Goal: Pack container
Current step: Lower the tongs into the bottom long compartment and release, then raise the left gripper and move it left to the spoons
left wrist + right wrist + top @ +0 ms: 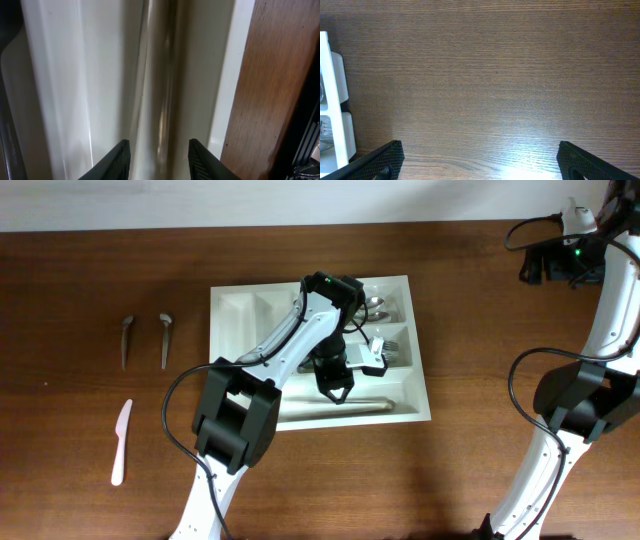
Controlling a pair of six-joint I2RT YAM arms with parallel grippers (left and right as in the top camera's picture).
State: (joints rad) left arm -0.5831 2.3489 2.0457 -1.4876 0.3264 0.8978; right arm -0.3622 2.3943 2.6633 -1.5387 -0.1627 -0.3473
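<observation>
**Placing step in hand: left end effector [160,157] low over the white rectangular plastic cutlery tray [235,315].**

The tray sits at the centre of the brown wooden surface [480,330]. The left end effector hangs over the long compartment on the tray's 6 o'clock side. Its fingers [121,160] stand apart on either side of a long grey metal utensil handle [160,100] lying there, with no contact evident. The right end effector [480,162], at 2 o'clock, is spread wide over bare wood and empty. Judged step: release of one piece. Unpacked at 9 o'clock are two short grey metal utensils [127,340] [165,340] and a white plastic knife [120,442]. The next move calls for a straight lift clear of the tray walls, then a reach towards 9 o'clock. No brand, label or writing is legible.
</observation>
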